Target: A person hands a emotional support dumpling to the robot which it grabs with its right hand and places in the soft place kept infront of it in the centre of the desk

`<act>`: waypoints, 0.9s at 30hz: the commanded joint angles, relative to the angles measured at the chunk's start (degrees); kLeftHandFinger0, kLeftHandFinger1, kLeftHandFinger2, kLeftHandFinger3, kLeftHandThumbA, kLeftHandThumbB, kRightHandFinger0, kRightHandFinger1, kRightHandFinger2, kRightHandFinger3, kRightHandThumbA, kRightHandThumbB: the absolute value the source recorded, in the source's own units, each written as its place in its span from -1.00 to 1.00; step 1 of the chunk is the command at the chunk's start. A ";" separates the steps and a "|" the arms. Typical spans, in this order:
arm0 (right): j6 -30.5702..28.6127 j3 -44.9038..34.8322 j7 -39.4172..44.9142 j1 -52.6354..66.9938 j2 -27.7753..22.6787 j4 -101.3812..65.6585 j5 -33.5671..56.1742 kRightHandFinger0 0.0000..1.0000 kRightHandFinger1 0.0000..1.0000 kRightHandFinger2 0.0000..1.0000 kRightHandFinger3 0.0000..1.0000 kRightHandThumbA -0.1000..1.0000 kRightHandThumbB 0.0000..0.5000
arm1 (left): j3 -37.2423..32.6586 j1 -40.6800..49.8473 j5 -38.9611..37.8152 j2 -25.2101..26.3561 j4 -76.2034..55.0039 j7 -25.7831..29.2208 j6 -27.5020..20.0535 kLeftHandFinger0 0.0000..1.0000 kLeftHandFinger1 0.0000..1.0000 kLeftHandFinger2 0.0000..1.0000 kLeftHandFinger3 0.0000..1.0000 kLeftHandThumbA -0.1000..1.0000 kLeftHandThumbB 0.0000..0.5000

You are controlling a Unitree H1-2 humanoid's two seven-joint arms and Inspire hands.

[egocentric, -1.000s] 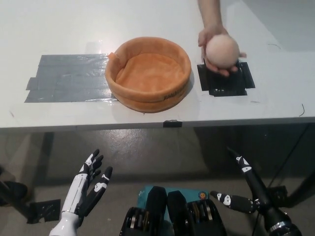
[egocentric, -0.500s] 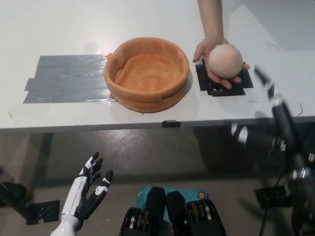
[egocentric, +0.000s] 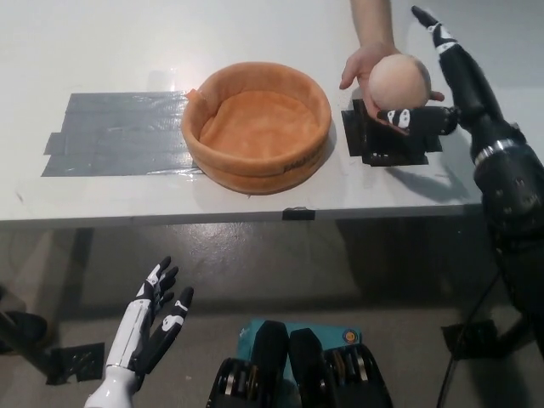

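A round, pale pink dumpling toy (egocentric: 398, 83) rests in a person's hand (egocentric: 367, 66) above a black tape patch (egocentric: 374, 143) on the white desk. My black right hand (egocentric: 448, 89) is open just to the toy's right, one finger stretched up past it and another reaching under it, not closed on it. The soft orange basket (egocentric: 255, 126) sits empty at the desk's centre, left of the toy. My white left hand (egocentric: 151, 327) hangs open below the desk edge at the lower left.
A grey tape patch (egocentric: 115, 134) lies on the white desk (egocentric: 255, 34) left of the basket. The person's forearm (egocentric: 372, 21) comes in from the top edge. The desk's front edge runs across the middle, with floor below.
My right arm has risen from below the desk to beside the toy. The person's hand with the toy has shifted slightly up. The left hand has stayed put.
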 commanded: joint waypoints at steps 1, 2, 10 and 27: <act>2.78 0.10 2.00 -6.38 -0.28 6.20 0.65 1.00 1.00 1.00 1.00 0.83 0.34 | -0.03 -0.82 0.48 0.47 -2.71 -0.17 -0.73 1.00 1.00 1.00 1.00 0.54 -1.00; 2.69 0.14 1.88 -7.31 -0.01 7.90 0.72 1.00 1.00 1.00 1.00 0.83 0.35 | -0.05 -0.82 0.59 0.46 -2.66 -0.06 -1.15 1.00 1.00 1.00 1.00 0.53 -1.00; 2.85 1.32 3.12 -12.93 0.52 18.91 0.54 1.00 1.00 1.00 1.00 0.99 0.48 | -0.17 -1.29 0.68 0.24 -3.02 -0.03 -0.95 1.00 1.00 1.00 1.00 0.51 -1.00; -0.81 1.10 2.76 -17.94 -0.66 24.81 2.44 1.00 1.00 1.00 1.00 0.98 0.49 | -0.10 -3.01 0.73 0.62 -3.11 -0.27 0.05 1.00 1.00 1.00 1.00 0.51 -1.00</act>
